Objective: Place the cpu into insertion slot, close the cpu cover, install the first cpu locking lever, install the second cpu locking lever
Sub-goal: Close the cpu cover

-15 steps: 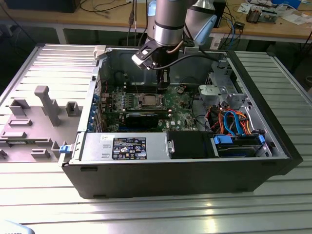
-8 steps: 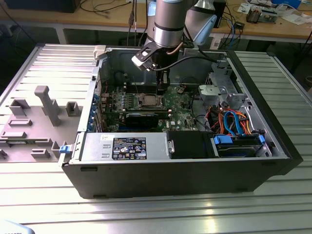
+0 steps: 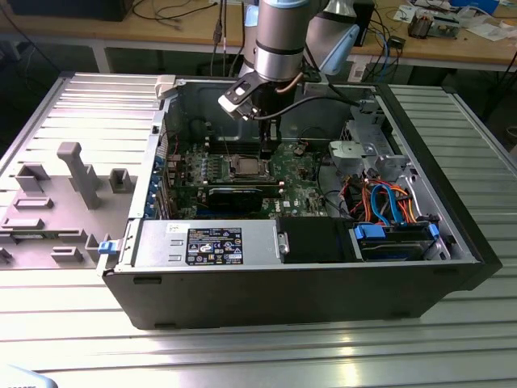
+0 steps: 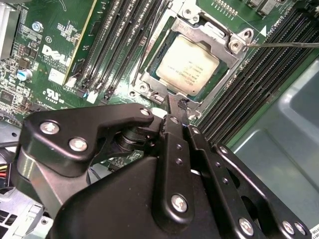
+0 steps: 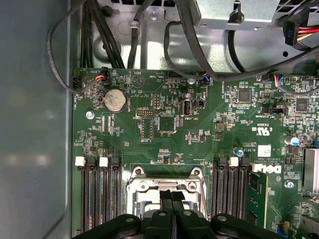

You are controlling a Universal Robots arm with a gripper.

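Note:
The cpu (image 4: pixel 188 67), a silver-grey square chip, lies in its socket on the green motherboard (image 5: pixel 164 124). The cpu cover (image 4: pixel 234 59), a silvery frame, lies flat around it. A thin locking lever rod (image 4: pixel 289 45) runs from one socket corner out over the memory slots. My gripper (image 4: pixel 175 102) is shut, its black fingers pressed together with the tips right at the socket's edge. In the first wrist view the gripper (image 5: pixel 172 194) hangs over the cover (image 5: pixel 164 181). In the exterior view the gripper (image 3: pixel 269 153) stands just to the right of the cpu (image 3: pixel 245 167).
Rows of memory slots (image 4: pixel 124 45) flank the socket. A long black graphics card (image 3: pixel 238 194) and the power supply (image 3: pixel 206 242) lie nearer the case front. Drive cages with blue and orange cables (image 3: pixel 388 202) fill the right. A grey fixture tray (image 3: pixel 56 202) sits outside the case.

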